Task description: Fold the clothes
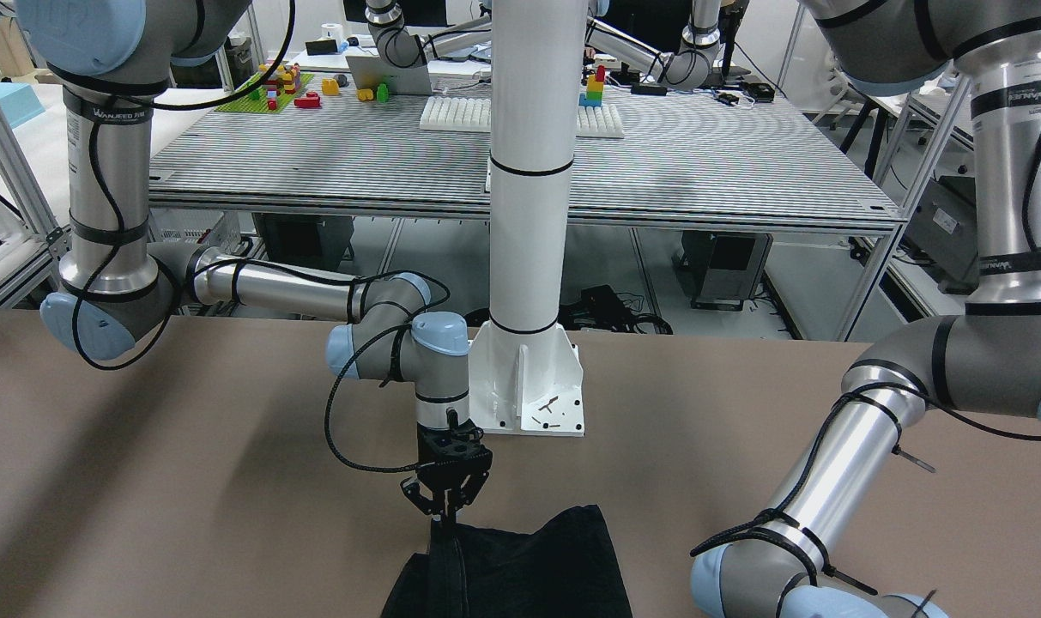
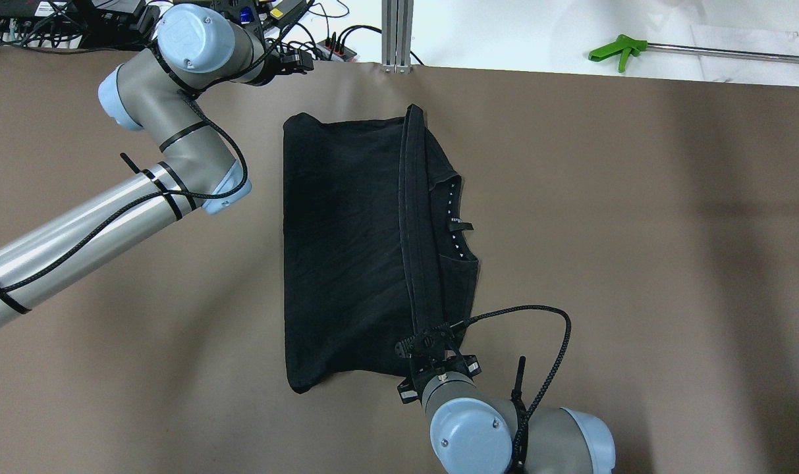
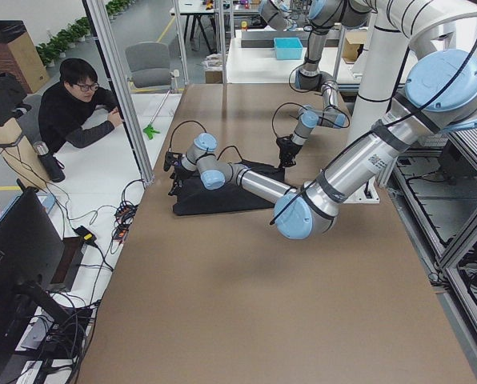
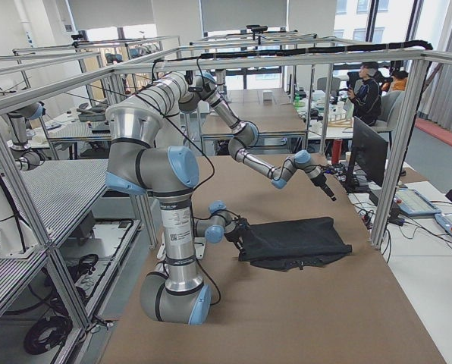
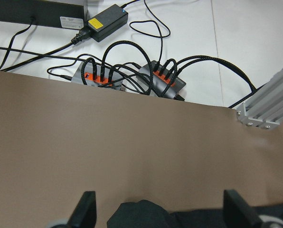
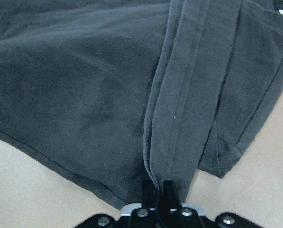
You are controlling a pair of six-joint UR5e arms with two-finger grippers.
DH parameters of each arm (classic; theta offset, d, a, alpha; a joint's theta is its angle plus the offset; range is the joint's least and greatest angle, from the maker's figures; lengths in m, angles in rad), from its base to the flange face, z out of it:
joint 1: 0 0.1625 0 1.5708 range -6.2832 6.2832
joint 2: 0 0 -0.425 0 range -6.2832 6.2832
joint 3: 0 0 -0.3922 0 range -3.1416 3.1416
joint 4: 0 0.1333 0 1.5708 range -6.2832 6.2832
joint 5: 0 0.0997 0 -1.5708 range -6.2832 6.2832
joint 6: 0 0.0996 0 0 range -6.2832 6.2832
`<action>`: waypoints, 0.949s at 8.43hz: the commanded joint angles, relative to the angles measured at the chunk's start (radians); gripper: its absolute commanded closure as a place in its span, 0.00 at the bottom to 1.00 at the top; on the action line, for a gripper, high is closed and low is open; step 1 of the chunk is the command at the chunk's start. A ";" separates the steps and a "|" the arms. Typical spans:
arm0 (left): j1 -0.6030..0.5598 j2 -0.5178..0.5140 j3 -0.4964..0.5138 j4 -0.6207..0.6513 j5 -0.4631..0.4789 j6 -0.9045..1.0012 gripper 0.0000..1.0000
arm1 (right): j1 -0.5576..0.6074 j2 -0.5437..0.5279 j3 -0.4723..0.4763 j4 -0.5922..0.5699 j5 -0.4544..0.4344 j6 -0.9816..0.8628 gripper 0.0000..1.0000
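We see a black garment lying flat in the middle of a brown table, roughly rectangular, with its neckline and a row of tiny light marks showing along the side towards the robot's right. A doubled hem band runs as a raised ridge across the cloth from the far edge to the near edge. At the near end of that band the right gripper points down, its fingers pressed together on the hem; the wrist view shows the fabric pinched between them. The left gripper hangs over the far edge of the table, just beyond the garment's far left corner, its two fingers spread wide with nothing held between them. Past that edge, on a white table, lie two cable hubs with black cords plugged in. A green-handled tool lies on the white table further to the right. In the left side view a person leans in beside the table's far side.
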 commanded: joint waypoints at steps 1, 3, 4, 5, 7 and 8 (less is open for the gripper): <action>0.000 -0.001 0.000 0.000 0.000 0.000 0.06 | 0.001 -0.003 0.000 0.001 -0.006 -0.001 1.00; 0.002 -0.001 0.000 0.000 0.000 0.000 0.06 | 0.025 -0.009 0.000 0.004 -0.004 -0.007 1.00; 0.002 -0.001 0.000 0.000 0.000 0.000 0.06 | 0.039 -0.029 0.000 0.021 -0.003 -0.016 1.00; 0.003 -0.002 -0.002 0.000 0.000 0.000 0.06 | 0.053 -0.056 0.008 0.047 0.002 -0.019 1.00; 0.003 -0.005 -0.003 0.000 0.000 -0.001 0.06 | 0.064 -0.090 0.038 0.056 0.006 -0.034 1.00; 0.003 -0.005 -0.003 -0.002 -0.002 -0.001 0.06 | 0.064 -0.092 0.048 0.056 0.006 -0.034 1.00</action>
